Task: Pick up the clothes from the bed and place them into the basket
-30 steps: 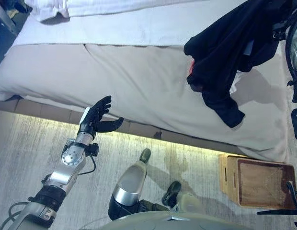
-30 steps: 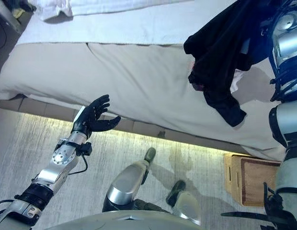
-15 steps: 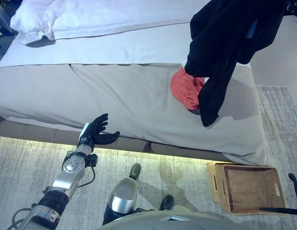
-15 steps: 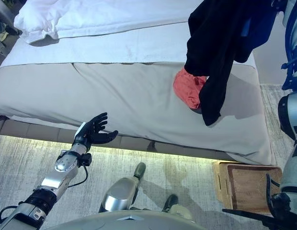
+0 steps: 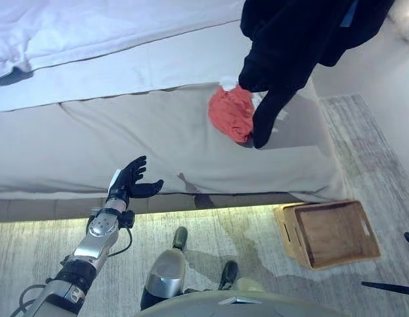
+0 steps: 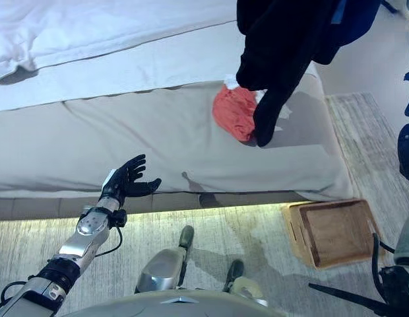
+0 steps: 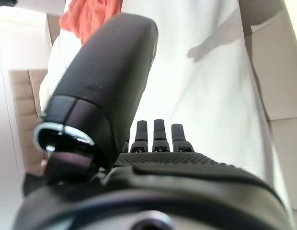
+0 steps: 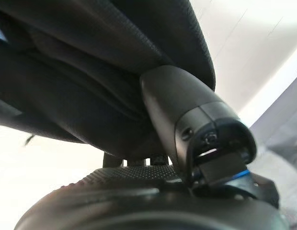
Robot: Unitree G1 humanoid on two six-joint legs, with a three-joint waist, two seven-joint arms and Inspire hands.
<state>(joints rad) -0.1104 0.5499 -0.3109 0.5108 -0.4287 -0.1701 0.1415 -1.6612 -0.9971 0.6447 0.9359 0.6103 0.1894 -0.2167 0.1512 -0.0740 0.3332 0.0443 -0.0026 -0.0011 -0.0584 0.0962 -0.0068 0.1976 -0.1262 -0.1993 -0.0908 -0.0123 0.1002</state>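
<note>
A black garment (image 5: 290,39) hangs in the air over the bed's right end, its lowest sleeve dangling just above a crumpled red cloth (image 5: 232,113) that lies on the grey bed (image 5: 125,139). My right hand (image 8: 153,191) shows only in its wrist view, with the thumb pressed into the black garment (image 8: 91,72) that drapes over it. A wooden basket (image 5: 288,232) stands on the floor past the bed's right corner, with nothing in it. My left hand (image 5: 127,181) hovers open by the bed's front edge, far left of the clothes, holding nothing.
A white duvet (image 5: 92,26) covers the far left of the bed. A small white piece (image 5: 229,83) peeks out beside the red cloth. Pale carpet (image 5: 257,224) runs between the bed's lit underside and the basket.
The black garment has risen off the mattress and uncovered the red cloth. The camera has swung, so bed and basket sit differently in view. My left hand keeps its open pose.
</note>
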